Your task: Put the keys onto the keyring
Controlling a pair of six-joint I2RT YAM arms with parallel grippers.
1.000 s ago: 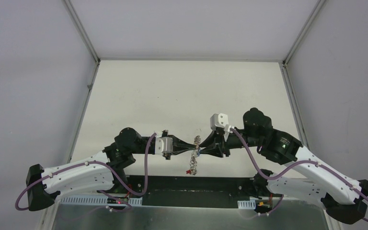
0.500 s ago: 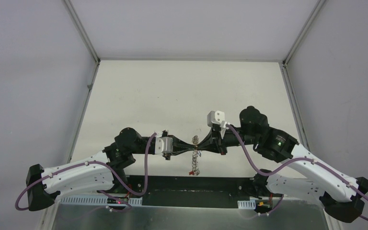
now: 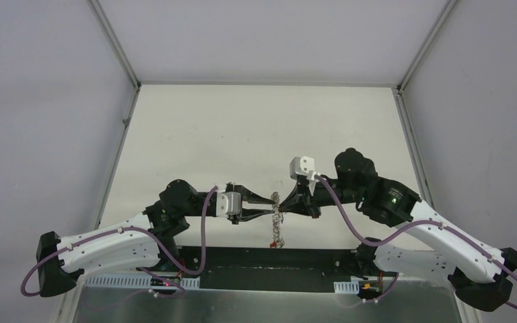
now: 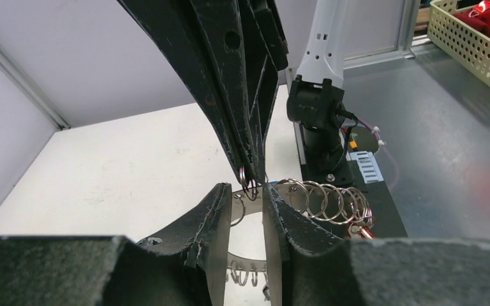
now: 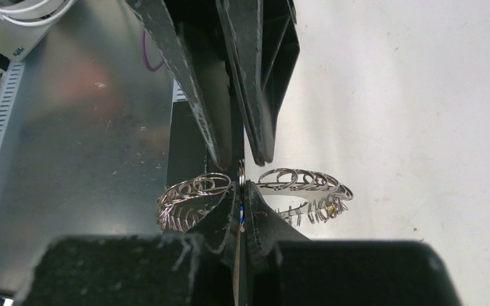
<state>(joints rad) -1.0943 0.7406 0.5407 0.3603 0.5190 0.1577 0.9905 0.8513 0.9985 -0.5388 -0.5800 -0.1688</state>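
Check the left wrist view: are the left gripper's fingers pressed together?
No, the left gripper shows a clear gap between its fingers.

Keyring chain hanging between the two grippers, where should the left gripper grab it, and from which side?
Probably the small ring pinched at the tips of the shut right gripper. It sits at the gap between the fingers of the open left gripper, while the rest of the keyring chain sags away. Coming straight in from the left arm's side, the jaws could close beside that pinch.

Off-white table (image 3: pixel 256 128), black strip (image 3: pixel 269 259) along its near edge
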